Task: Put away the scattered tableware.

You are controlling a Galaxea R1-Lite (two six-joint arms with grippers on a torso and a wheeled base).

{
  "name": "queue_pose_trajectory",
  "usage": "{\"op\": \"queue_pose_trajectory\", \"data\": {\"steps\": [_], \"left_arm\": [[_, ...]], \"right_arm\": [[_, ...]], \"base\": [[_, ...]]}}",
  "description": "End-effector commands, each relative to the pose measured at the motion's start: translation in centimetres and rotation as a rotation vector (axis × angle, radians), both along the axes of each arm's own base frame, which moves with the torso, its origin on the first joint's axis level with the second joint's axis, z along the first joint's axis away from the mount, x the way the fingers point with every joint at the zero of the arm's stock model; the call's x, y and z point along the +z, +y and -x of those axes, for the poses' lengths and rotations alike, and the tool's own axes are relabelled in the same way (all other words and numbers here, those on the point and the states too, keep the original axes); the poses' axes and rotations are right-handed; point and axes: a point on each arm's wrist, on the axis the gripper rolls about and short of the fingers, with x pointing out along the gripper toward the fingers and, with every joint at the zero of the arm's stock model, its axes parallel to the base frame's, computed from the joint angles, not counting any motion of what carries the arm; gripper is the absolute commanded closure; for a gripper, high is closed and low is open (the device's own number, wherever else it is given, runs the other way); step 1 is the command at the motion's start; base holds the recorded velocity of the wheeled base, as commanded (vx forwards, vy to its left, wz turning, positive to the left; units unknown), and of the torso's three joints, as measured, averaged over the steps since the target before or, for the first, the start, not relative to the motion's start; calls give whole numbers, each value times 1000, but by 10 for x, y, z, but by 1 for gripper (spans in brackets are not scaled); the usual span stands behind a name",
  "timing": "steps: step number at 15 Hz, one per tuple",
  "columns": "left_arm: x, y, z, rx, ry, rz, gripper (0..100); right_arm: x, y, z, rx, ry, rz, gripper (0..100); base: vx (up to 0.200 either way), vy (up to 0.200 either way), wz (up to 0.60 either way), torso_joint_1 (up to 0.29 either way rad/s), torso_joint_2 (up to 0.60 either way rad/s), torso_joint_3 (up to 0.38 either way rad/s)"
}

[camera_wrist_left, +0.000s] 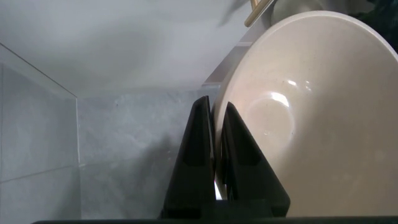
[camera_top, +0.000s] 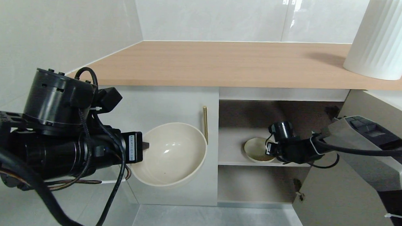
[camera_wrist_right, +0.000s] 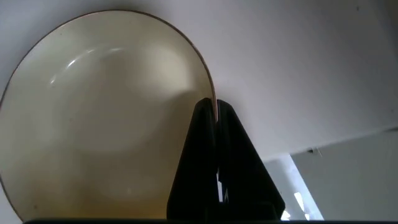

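cabinet point(camera_top: 234, 145) open; right claw point(camera_wrist_right: 216, 111) pinches small bowl point(camera_wrist_right: 106, 106), left claw point(camera_wrist_left: 216, 107) large bowl point(camera_wrist_left: 311, 124).

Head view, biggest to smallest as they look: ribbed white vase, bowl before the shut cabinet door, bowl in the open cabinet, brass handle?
1-2. ribbed white vase and front bowl: about alike; the vase is cropped, the bowl nearer the camera, so unranked.
3. cabinet bowl
4. brass handle
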Motion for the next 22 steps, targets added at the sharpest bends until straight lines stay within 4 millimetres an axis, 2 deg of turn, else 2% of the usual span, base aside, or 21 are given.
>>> {"op": "queue_pose_trajectory", "data": {"steps": [1,7,8,11,13,14,16,17,18,19,21,22], "left_arm": [[-2,-1,-2,1,7,-4,100],[-4,-2,-4,1,3,-2,100],[-4,-2,-4,1,3,-2,100],[-5,-3,-5,0,4,-4,100],[-11,-7,-10,-20,16,-34,100],[-18,-13,-17,-53,8,-71,100],[-34,-34,-28,-115,1,-106,100],[-39,-40,-28,-135,7,-116,100],[-53,-52,-31,-176,35,-152,100],[-63,-62,-33,-196,49,-178,100],[-81,-77,-36,-198,60,-224,100],[-87,-84,-35,-202,56,-238,100]], "right_arm": [[-3,-4,-11,-18,-20,-7,100],[-3,-2,-20,-33,-54,-4,100],[-3,-2,-20,-35,-53,-4,0],[1,-2,-18,-44,-59,-19,0],[25,-5,4,-45,-49,-35,0],[52,-5,27,-5,-49,-58,0],[109,9,82,182,-68,-156,0],[124,15,101,245,-66,-175,0],[159,17,138,343,-62,-210,0],[181,20,162,409,-47,-234,0],[208,21,196,518,-17,-277,0],[213,26,210,574,4,-286,0]], "base": [[0,0,0,0,0,0],[0,0,0,0,0,0],[0,0,0,0,0,0],[0,0,0,0,0,0],[0,0,0,0,0,0],[0,0,0,0,0,0],[0,0,0,0,0,0],[0,0,0,0,0,0],[0,0,0,0,0,0],[0,0,0,0,0,0],[0,0,0,0,0,0],[0,0,0,0,0,0]]}}
